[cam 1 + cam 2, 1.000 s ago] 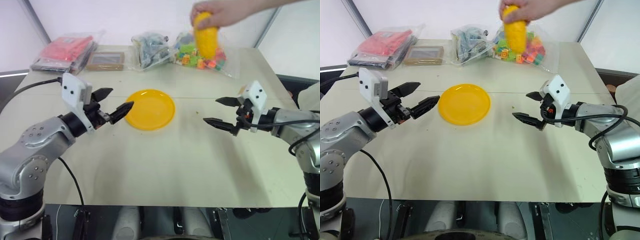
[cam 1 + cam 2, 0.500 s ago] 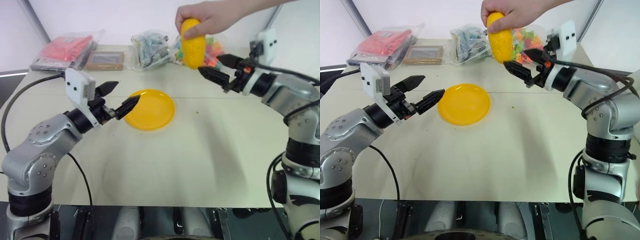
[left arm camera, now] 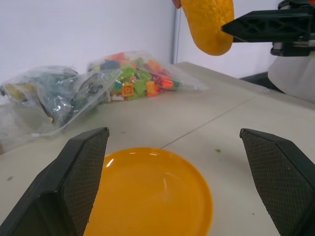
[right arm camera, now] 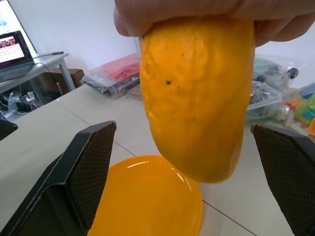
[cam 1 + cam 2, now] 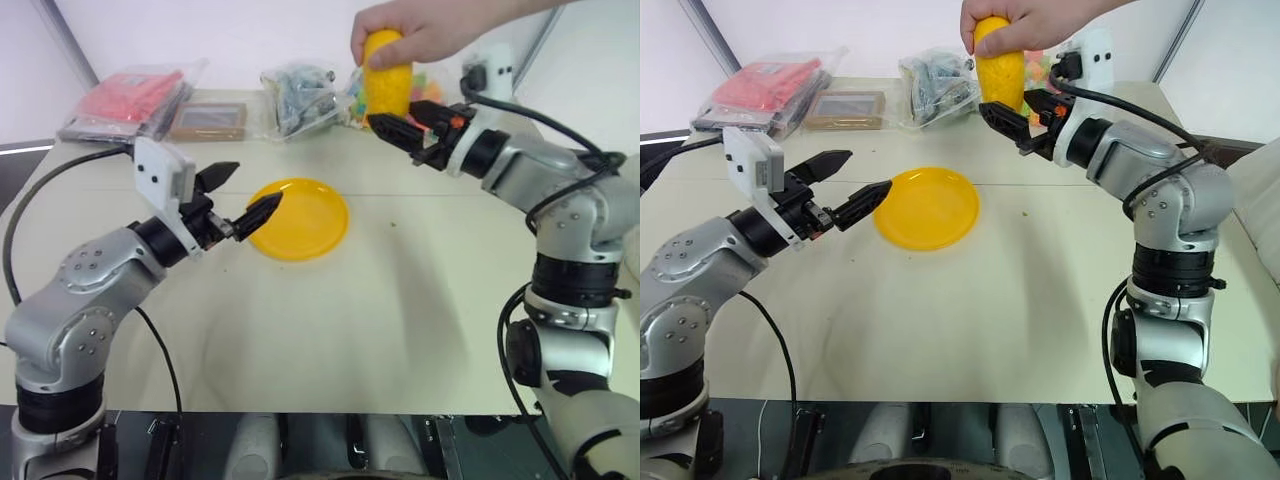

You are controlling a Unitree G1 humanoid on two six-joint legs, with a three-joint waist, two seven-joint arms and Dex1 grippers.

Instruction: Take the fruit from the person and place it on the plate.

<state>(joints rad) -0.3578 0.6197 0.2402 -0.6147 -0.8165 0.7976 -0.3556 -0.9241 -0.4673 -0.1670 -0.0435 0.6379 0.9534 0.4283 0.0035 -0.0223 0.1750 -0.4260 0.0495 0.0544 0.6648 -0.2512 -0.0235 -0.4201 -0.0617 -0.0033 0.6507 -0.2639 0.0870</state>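
Right fingers (image 4: 93,167) spread wide either side of the hand-held fruit (image 4: 197,98) — left fingers (image 3: 83,167) spread, empty

One bumpy yellow-orange oval fruit (image 4: 197,103) hangs between the spread jaws of the right gripper (image 5: 1012,112), gripped from above by one bare hand (image 5: 1025,22). One round, shallow, bright yellow plastic plate (image 5: 300,218) lies just ahead of the left gripper's (image 5: 243,194) parted jaws. Beyond them lie three clear plastic bags: one of multicoloured blocks (image 3: 142,78), one of dark grey pieces (image 5: 298,95), one of red items (image 5: 135,100). One flat brown-framed box (image 5: 211,121) lies beside the red bag.
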